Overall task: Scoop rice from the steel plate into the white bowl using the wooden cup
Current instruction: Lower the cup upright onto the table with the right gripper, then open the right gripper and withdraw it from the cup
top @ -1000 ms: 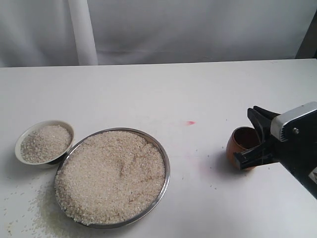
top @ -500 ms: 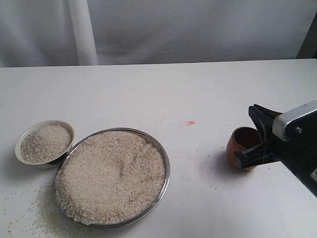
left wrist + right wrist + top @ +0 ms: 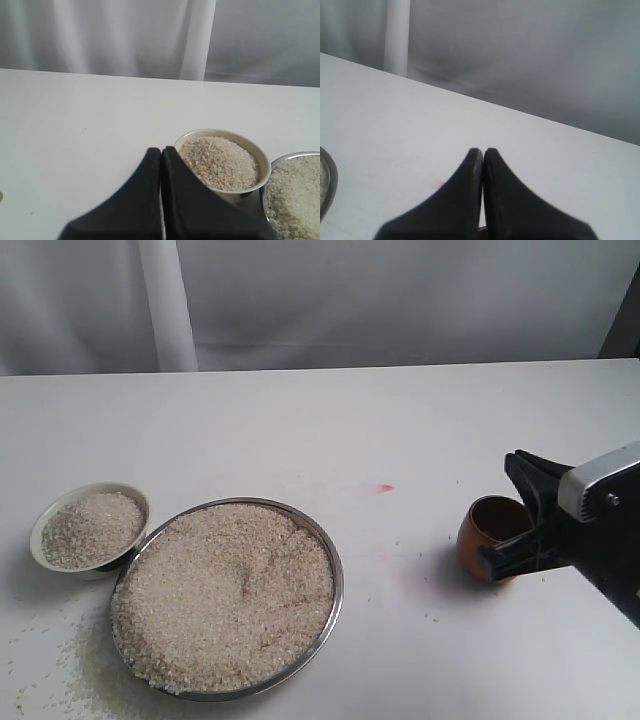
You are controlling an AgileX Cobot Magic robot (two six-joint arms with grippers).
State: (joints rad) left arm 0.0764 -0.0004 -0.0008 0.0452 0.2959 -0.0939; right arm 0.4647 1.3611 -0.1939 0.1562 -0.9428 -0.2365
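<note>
The steel plate [image 3: 339, 585] lies at front left, heaped with rice [image 3: 225, 595]. Just left of it sits the white bowl [image 3: 37, 530], filled with rice as well. The wooden cup [image 3: 478, 535] stands on the table at the right, apart from both. My right gripper [image 3: 515, 512] is at the cup's right side; in the right wrist view its fingers [image 3: 483, 150] are shut together with nothing between them, and a brown sliver of cup [image 3: 481, 231] shows below. My left gripper [image 3: 161, 149] is shut and empty, above the table, short of the bowl [image 3: 264, 167].
Loose rice grains [image 3: 60, 660] are scattered on the table in front of the bowl and plate. A small pink mark [image 3: 384, 487] sits mid-table. A white curtain and a pole [image 3: 165, 305] stand behind the table's far edge.
My right gripper has drawn slightly to the right, away from the cup. The cup, plate and bowl have stayed where they were.
</note>
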